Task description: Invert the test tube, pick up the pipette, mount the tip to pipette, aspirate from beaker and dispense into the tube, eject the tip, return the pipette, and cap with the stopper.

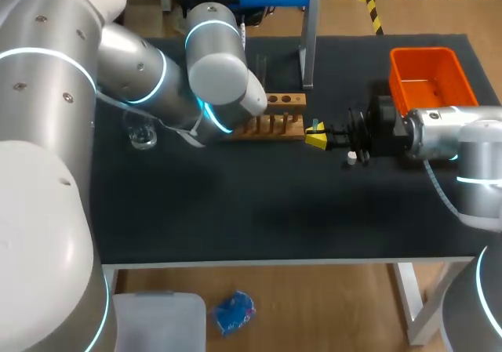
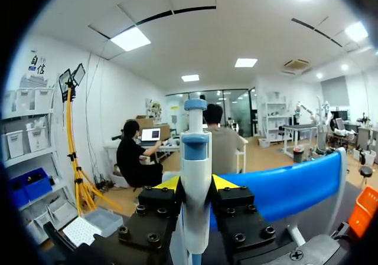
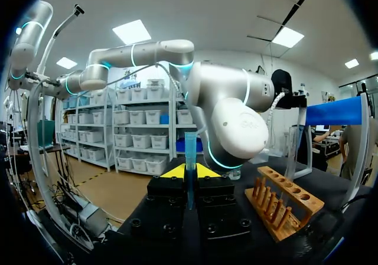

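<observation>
Two grips: the left gripper (image 2: 196, 185) pinches the stiff, probably light plastic pipette (image 2: 195, 159) at mid-body, a sound hold, while the right gripper (image 3: 189, 173) pinches the slim test tube (image 3: 190, 150), likely slippery and fragile, between its fingers near the wooden rack (image 3: 283, 203).

The table (image 1: 259, 211) has a dark, flat top and white legs (image 1: 409, 301), and it stands on a light wooden floor (image 1: 329, 305). Behind its far edge, a strip of yellow and black tape (image 1: 375, 13) lies on this floor. In the left wrist view the ceiling (image 2: 236, 17) is white, with several rectangular light panels (image 2: 131, 39), all lit, and the walls (image 2: 112, 100) are white too. At the far end there is a glass front (image 2: 236, 102) with dark frames. In the right wrist view, white shelves (image 3: 144, 129) full of white bins stand along the wall.
</observation>
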Robot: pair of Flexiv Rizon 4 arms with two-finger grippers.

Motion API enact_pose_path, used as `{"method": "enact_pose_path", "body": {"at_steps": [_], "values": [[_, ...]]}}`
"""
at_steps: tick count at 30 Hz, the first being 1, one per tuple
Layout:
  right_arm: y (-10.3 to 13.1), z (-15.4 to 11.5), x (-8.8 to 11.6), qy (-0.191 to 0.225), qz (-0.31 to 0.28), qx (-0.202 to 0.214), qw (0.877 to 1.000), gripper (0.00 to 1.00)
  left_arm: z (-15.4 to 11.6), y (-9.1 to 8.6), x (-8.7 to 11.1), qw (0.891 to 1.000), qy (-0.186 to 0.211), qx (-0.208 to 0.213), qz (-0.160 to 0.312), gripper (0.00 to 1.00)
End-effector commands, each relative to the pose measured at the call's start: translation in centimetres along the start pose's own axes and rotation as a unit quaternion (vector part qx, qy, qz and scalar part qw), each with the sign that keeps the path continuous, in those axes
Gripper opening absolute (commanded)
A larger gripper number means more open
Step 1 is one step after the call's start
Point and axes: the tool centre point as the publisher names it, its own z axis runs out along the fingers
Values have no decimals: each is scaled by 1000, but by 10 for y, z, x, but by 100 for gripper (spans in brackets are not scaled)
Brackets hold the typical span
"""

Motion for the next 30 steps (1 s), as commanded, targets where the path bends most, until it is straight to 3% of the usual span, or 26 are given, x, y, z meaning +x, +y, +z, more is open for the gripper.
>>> {"method": "enact_pose_path", "body": {"at_steps": [1, 6, 10, 16, 18, 21, 23, 25, 30], "values": [[0, 0, 1, -1, -1, 0, 1000, 0, 3, -24, -3, 1000, 5, -2, 4, 0], [0, 0, 1, -1, -1, 0, 1000, 0, 5, -53, -5, 1000, 7, 15, 15, 0], [0, 0, 1, -1, -1, 0, 1000, 0, 4, -66, -4, 1000, 11, 21, 19, 0], [0, 0, 1, -1, -1, 0, 1000, 0, -5, -75, -11, 998, 42, 6, 38, 0], [0, 0, 1, -1, -1, 0, 1000, 0, -8, -77, -14, 995, 81, -4, 49, 0], [0, 0, 1, -1, -1, 0, 1000, 0, -15, -79, -25, 992, 104, -15, 75, 0], [0, 0, 1, -1, -1, 0, 1000, 0, -19, -80, -36, 991, 99, -20, 90, 0], [0, 0, 1, -1, -1, 0, 1000, 0, -22, -78, -44, 985, 122, -43, 112, 0], [0, 0, 1, -1, -1, 0, 1000, 0, -22, -78, -44, 985, 122, -43, 112, 0]]}}
